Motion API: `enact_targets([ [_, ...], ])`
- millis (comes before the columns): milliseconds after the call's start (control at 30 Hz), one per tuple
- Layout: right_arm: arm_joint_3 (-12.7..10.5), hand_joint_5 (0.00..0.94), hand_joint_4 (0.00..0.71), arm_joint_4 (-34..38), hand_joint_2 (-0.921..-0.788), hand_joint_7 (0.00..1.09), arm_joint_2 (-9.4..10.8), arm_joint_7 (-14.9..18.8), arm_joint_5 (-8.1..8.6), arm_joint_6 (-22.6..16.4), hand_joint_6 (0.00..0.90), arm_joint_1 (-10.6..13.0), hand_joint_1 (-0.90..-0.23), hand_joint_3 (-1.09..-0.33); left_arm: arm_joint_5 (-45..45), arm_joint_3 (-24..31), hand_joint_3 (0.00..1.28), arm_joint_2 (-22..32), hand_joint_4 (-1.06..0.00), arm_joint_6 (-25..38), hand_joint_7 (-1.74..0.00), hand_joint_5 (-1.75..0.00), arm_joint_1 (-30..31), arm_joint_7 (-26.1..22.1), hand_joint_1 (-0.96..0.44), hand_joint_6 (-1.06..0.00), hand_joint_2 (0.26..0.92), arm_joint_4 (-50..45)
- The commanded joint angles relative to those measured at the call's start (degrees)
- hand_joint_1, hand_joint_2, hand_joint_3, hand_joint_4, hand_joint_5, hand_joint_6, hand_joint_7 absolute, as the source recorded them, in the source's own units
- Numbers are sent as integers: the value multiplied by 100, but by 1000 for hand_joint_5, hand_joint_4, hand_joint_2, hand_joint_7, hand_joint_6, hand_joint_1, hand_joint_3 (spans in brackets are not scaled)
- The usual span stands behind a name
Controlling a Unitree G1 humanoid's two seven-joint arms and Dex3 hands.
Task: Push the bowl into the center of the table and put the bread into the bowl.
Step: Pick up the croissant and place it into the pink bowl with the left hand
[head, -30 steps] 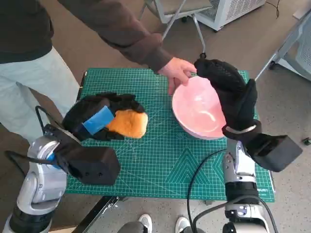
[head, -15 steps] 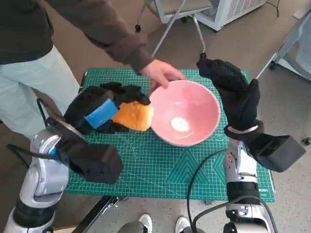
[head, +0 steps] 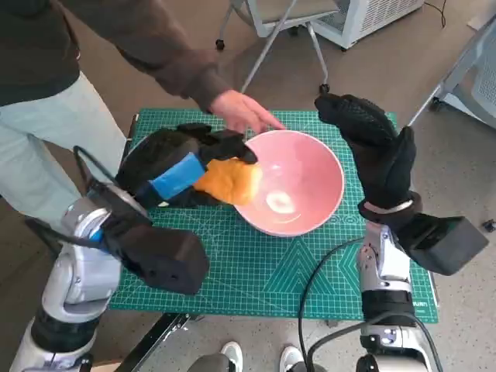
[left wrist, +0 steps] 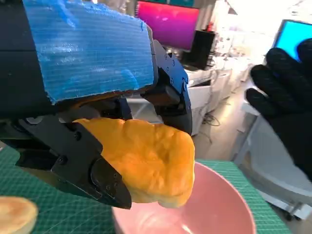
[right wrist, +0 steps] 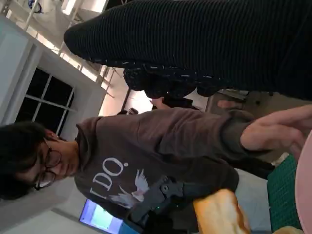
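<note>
Head view: left robot hand (head: pixel 180 172) gripping the bread (head: pixel 229 181), holding it over the left rim of the pink bowl (head: pixel 298 186), partly inside its outline. Bowl sitting on the green cutting mat (head: pixel 256 263) covering the desk (head: pixel 167 325), roughly central, a little toward the far edge. Right robot hand (head: pixel 372 147) hovering at the bowl's right side, toward the desk's far right corner, fingers spread and holding nothing; not touching the rim. Person (head: pixel 70 70) standing at the far left corner, reaching an arm across the far edge, with the person's hand (head: pixel 242 113) lying just beyond the bowl's far rim.

Left wrist view: blue-taped left robot hand (left wrist: pixel 87 53) clamping the bread (left wrist: pixel 146 161) between black fingers (left wrist: pixel 83 161) below it and more fingers behind it. Bread hanging above the bowl (left wrist: pixel 204 209), clear of the bowl's inner surface, its lower edge just over the rim. Gloved right robot hand (left wrist: pixel 287 97) showing beyond the bowl, fingers apart, gripping nothing. Small pale round shape (left wrist: pixel 17 217) lying on the mat (left wrist: pixel 63 214) nearby, too partial to identify.

Right wrist view: glove of the right robot hand (right wrist: pixel 204 39) stretching as a dark band, fingers hardly visible. Person (right wrist: pixel 141 156) in a brown sweatshirt leaning in, hand (right wrist: pixel 278 129) extended near the bowl's pink rim (right wrist: pixel 307 190). Bread (right wrist: pixel 222 212) showing beside the green mat (right wrist: pixel 282 195).
</note>
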Motion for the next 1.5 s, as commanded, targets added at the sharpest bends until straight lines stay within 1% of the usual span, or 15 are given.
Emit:
enact_targets([
  [33, -56, 0, 180, 69, -921, 576, 20, 8, 83, 20, 36, 139, -655, -710, 79, -149, 0, -105, -907, -87, -1087, -899, -240, 36, 3, -724, 884, 208],
  [167, -81, 0, 180, 91, -921, 575, 19, 8, 88, 10, 36, 148, -655, -710, 115, -340, 1, -256, -903, -90, -1093, -905, -433, 17, 3, -716, 886, 468],
  [333, -122, 1, 180, 130, -921, 573, 23, 30, 118, 23, 38, 149, -660, -705, 235, -619, 7, -493, -851, -247, -1113, -981, -712, 120, 3, -683, 902, 1035],
  [567, -145, 0, 180, 132, -921, 569, 26, -12, 121, 38, 39, 164, -670, -693, 342, -959, 8, -791, -833, -826, -1112, -1009, -1162, 440, 2, -677, 907, 2208],
  [833, -162, 3, 185, 37, -921, 565, 24, -38, 137, 70, 44, 223, -666, -683, 454, -1220, 16, -1195, -802, -1375, -1009, -1130, -1685, 865, 2, -692, 910, 3692],
  [1033, -160, 3, 186, -28, -921, 561, 34, -79, 108, 54, 47, 274, -663, -681, 600, -1419, 32, -1457, -766, -1642, -1113, -1120, -2026, 1208, 2, -641, 919, 4728],
  [1133, -159, 3, 187, -45, -921, 559, 37, -91, 108, 46, 48, 296, -662, -681, 607, -1451, 71, -1559, -731, -1723, -1175, -1151, -2154, 1289, 1, -581, 920, 5132],
  [1167, -162, 3, 187, -52, -921, 558, 35, -94, 110, 44, 49, 305, -662, -680, 597, -1459, 96, -1601, -715, -1705, -1195, -1183, -2195, 1269, 1, -544, 920, 5260],
  [1233, -164, 3, 188, -68, -921, 556, 33, -99, 113, 44, 51, 321, -664, -679, 577, -1472, 149, -1658, -613, -1658, -1261, -1250, -2249, 1211, 1, -519, 921, 5442],
  [1267, -163, 3, 188, -79, -921, 555, 34, -102, 114, 46, 52, 328, -667, -678, 569, -1477, 135, -1676, -567, -1636, -963, -943, -2267, 1179, -10, -449, 898, 5506],
  [1300, -165, 3, 189, -93, -921, 554, 32, -102, 117, 47, 53, 337, -668, -677, 552, -1476, 119, -1687, -574, -1563, -807, -788, -2268, 1095, -15, -450, 895, 5526],
  [1333, -165, 3, 189, -106, -921, 552, 31, -104, 118, 49, 54, 346, -669, -677, 540, -1473, 86, -1693, -502, -1515, -542, -509, -2268, 1035, -44, -427, 887, 5539],
  [1367, -167, 3, 189, -117, -921, 551, 28, -105, 121, 50, 54, 355, -669, -677, 516, -1464, 60, -1701, -458, -1413, -361, -327, -2266, 926, -63, -419, 883, 5530],
  [1400, -169, 3, 189, -126, -921, 550, 26, -106, 123, 51, 55, 361, -669, -677, 500, -1456, 41, -1707, -385, -1341, -231, -209, -2265, 849, -95, -389, 876, 5522],
  [1500, -181, 3, 189, -141, -921, 548, 14, -114, 126, 56, 56, 377, -671, -677, 442, -1434, 19, -1740, -271, -1125, -94, -85, -2298, 606, -150, -332, 865, 5546],
])
